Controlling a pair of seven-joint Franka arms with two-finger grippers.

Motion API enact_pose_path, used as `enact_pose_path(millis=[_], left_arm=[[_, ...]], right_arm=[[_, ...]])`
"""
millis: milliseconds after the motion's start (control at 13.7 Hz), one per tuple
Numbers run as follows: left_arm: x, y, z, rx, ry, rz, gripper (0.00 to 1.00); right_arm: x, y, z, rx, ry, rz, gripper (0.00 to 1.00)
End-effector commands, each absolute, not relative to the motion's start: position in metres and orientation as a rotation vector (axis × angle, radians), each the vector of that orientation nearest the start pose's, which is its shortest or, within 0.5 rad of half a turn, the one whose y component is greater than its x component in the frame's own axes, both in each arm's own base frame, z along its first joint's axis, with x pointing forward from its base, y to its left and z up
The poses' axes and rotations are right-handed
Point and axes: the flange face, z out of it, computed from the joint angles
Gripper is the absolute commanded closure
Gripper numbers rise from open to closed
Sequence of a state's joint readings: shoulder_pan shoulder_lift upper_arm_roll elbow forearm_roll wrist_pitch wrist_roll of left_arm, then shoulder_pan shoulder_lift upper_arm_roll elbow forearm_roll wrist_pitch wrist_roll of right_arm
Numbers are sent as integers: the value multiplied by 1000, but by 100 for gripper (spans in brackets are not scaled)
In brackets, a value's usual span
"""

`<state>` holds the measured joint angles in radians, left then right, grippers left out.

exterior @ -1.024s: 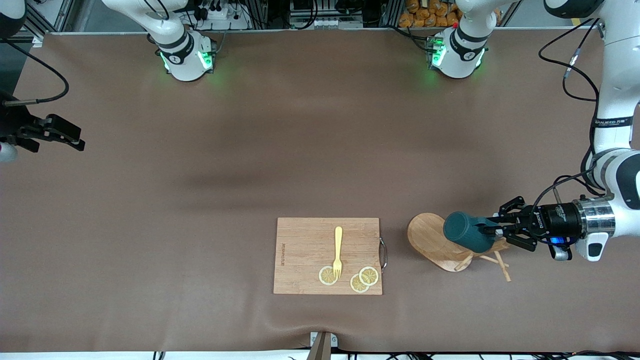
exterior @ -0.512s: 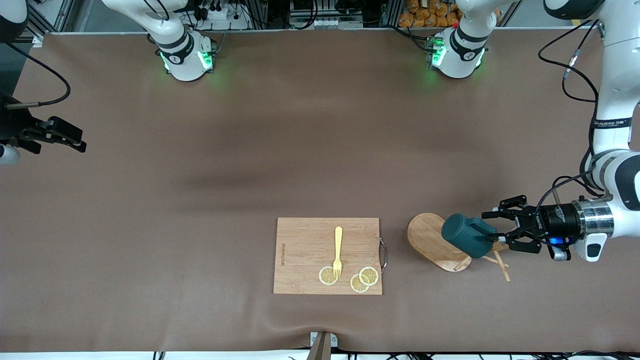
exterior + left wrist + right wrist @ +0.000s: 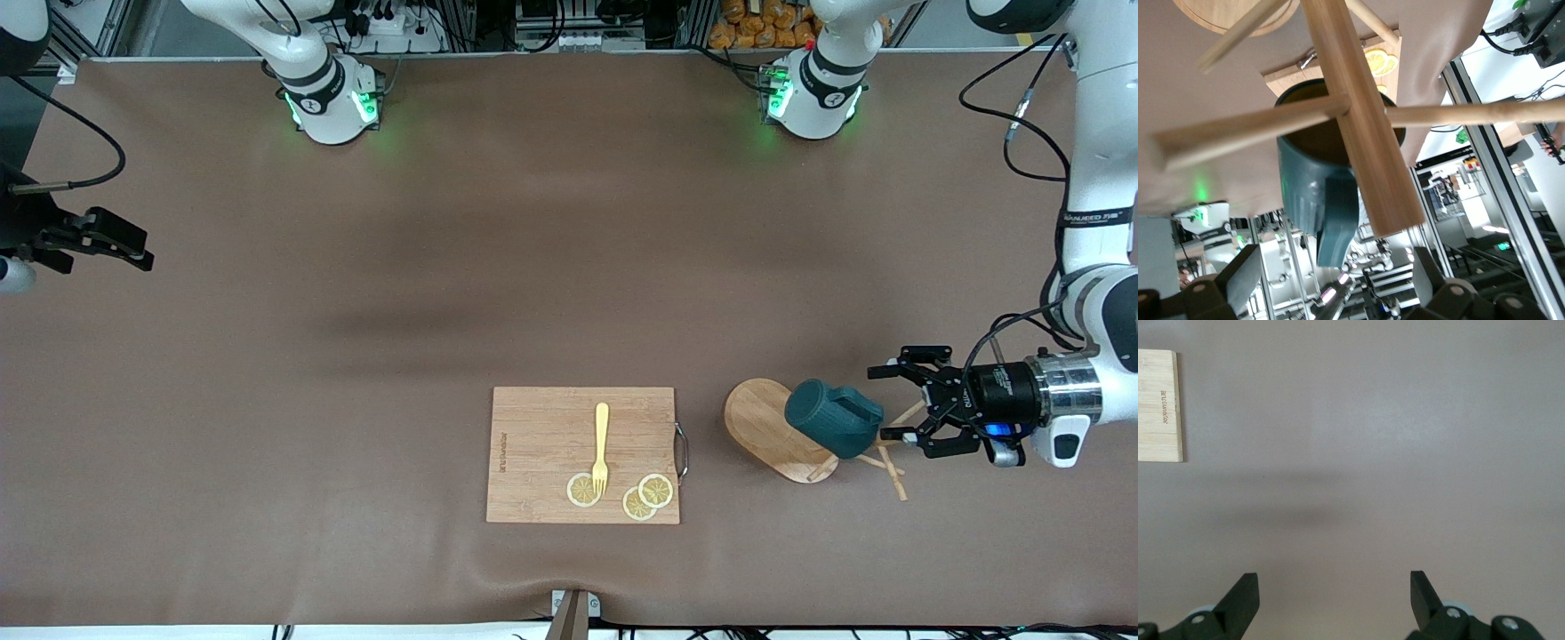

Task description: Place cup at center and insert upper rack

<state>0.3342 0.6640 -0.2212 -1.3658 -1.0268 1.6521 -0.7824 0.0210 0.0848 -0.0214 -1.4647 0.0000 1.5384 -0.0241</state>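
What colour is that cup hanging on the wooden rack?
Dark teal-green outside: the cup shows best in the front view, on the rack.

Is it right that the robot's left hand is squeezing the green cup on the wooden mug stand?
Not quite. The left hand is open and clear of the green cup, which hangs on the wooden mug stand by itself. The front view shows it.

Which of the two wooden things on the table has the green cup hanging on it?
The mug tree, toward the left arm's end of the table: the cup hangs on one of its side pegs. The flat cutting board beside it carries only a fork and lemon slices.
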Motion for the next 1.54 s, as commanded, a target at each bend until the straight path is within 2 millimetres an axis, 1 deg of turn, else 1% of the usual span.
enact_pose_path(millis=[0,73,292,366,439,585,731,877,1024,1170,1316,1462], left_arm=[[700,32,405,1731,1195,-762,0],[697,31,419,1761,1194,-740,0],[684,20,466,1941,1189,-639,0],[679,15,483,2000,1180,-600,0],[673,5,500,2046,1157,-572,0],[662,0,522,2138,1144,-529,0],[649,-12,542,2251,1116,-492,0],[640,-21,555,2351,1091,-448,0],[628,-35,577,2461,1045,-365,0],[611,-48,601,2612,882,-280,0],[596,-49,617,2735,731,-225,0],[583,-51,627,2830,660,-196,0]], right_arm=[[577,3,624,-3146,-24,12,0],[577,3,624,-3146,-24,12,0],[575,3,627,-3141,-22,5,0],[574,2,630,-3143,-19,-5,0],[572,-1,632,-3144,-10,0,0],[570,-9,635,-3143,-5,-7,0],[567,-12,645,-3146,3,-36,0],[560,-11,654,-3144,-2,-41,0],[554,-8,656,-3142,-10,-15,0],[554,-8,658,-3134,-8,-19,0],[553,-10,659,-3134,-3,-24,0],[553,-9,659,-3133,-4,-24,0]])
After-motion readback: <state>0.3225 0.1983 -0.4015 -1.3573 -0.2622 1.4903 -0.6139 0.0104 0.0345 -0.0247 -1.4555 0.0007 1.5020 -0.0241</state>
